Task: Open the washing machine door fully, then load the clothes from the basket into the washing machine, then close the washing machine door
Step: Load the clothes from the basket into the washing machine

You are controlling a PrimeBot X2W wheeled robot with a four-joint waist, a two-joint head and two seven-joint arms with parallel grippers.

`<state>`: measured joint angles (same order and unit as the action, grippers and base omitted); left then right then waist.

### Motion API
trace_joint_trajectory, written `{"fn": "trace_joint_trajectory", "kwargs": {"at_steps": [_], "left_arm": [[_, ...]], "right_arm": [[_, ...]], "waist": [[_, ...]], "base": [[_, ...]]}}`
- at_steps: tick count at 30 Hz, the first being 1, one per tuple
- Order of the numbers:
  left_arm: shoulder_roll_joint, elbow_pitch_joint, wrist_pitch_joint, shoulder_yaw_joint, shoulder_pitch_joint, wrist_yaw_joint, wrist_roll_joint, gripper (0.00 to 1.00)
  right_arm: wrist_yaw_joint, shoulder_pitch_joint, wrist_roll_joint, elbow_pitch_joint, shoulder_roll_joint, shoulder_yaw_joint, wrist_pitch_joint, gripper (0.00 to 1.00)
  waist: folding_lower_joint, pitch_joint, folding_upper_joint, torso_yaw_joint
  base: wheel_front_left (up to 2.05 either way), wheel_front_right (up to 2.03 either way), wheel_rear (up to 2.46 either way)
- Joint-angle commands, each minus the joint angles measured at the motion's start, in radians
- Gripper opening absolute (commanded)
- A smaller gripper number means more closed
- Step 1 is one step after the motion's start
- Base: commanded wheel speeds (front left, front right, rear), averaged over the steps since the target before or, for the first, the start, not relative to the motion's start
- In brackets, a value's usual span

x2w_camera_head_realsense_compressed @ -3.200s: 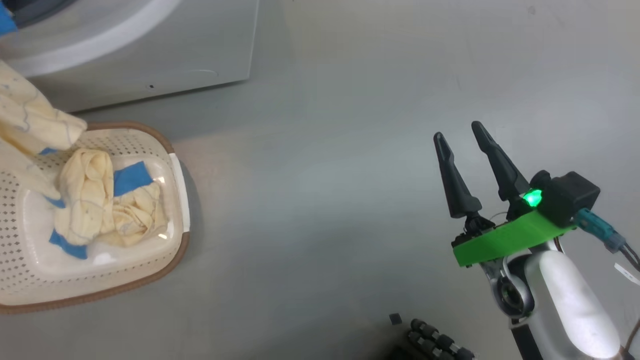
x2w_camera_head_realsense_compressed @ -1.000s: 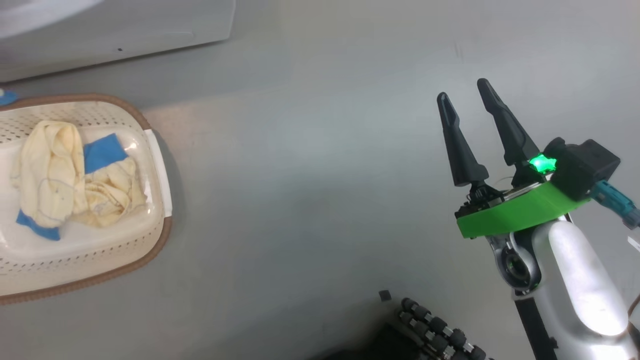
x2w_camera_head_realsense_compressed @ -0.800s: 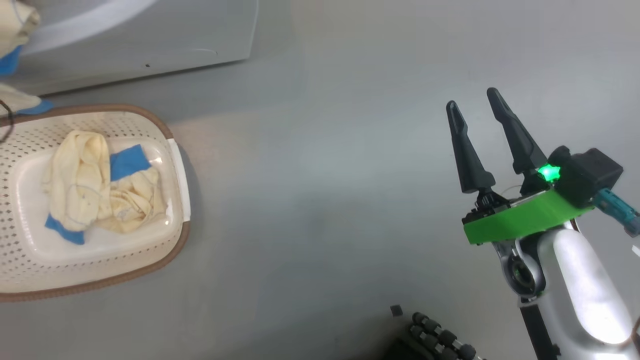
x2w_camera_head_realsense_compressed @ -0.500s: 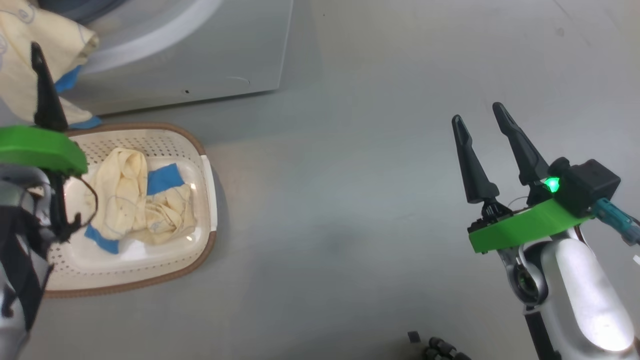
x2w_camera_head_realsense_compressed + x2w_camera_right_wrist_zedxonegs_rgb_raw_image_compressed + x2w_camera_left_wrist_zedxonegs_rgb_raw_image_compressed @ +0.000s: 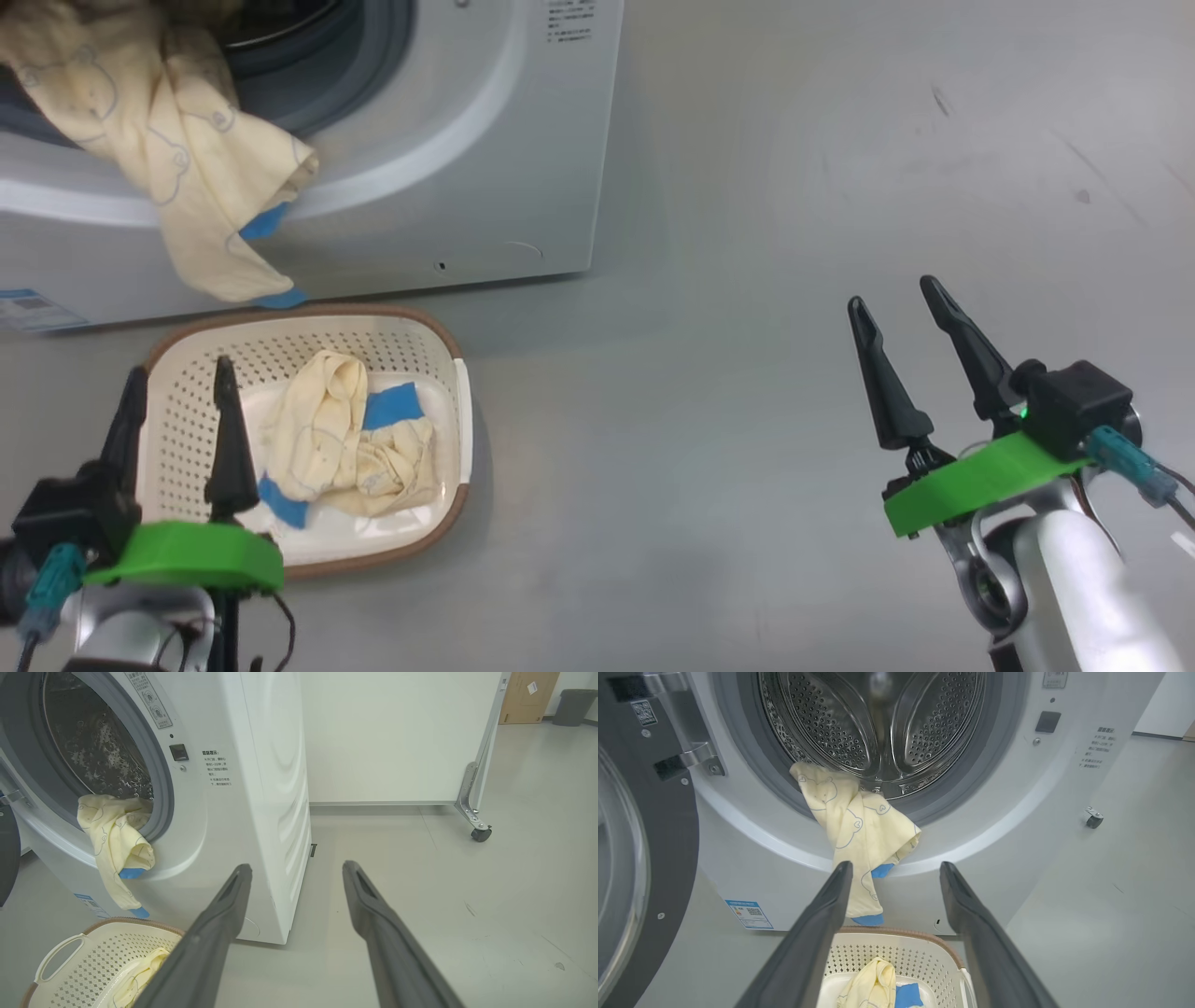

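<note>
Clothes (image 5: 187, 177) hang from the washer (image 5: 485, 140) mouth, long axis vertical, tip down just above the basket (image 5: 280, 350).
Left gripper (image 5: 180, 369), by the basket, and right gripper (image 5: 892, 291) stand open, empty, fingers pointing forward.

Our left gripper (image 5: 181, 369) has its two dark fingers (image 5: 228, 439) spread wide, pointing straight ahead. Our right gripper (image 5: 892, 292) is spread wide too, fingers leaning a bit toward the left one, with the green wrist plate (image 5: 971, 481) and pale forearm (image 5: 1074, 588) right behind them.
</note>
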<state>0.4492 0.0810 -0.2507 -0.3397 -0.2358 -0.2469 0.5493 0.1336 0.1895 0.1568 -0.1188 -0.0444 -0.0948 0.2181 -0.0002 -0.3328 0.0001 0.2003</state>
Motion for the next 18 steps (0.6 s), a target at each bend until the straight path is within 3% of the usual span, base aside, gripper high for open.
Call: {"fn": "trace_joint_trajectory", "kwargs": {"at_steps": [1, 18], "left_arm": [[0.022, -0.052, -0.011, 0.055, 0.017, -0.093, -0.011, 1.0], [-0.034, -0.129, -0.011, 0.069, 0.217, -0.155, -0.032, 1.0]], "right_arm": [[-0.003, -0.012, -0.005, 0.037, -0.006, -0.008, -0.01, 1.0], [-0.003, -0.141, -0.014, 0.079, -0.006, 0.018, -0.068, 1.0]], "waist": [[0.0002, 0.036, -0.0001, -0.024], [0.0002, 0.209, -0.0001, -0.073]], "base": [[0.0, 0.0, 0.0], [0.0, 0.0, 0.0]]}}
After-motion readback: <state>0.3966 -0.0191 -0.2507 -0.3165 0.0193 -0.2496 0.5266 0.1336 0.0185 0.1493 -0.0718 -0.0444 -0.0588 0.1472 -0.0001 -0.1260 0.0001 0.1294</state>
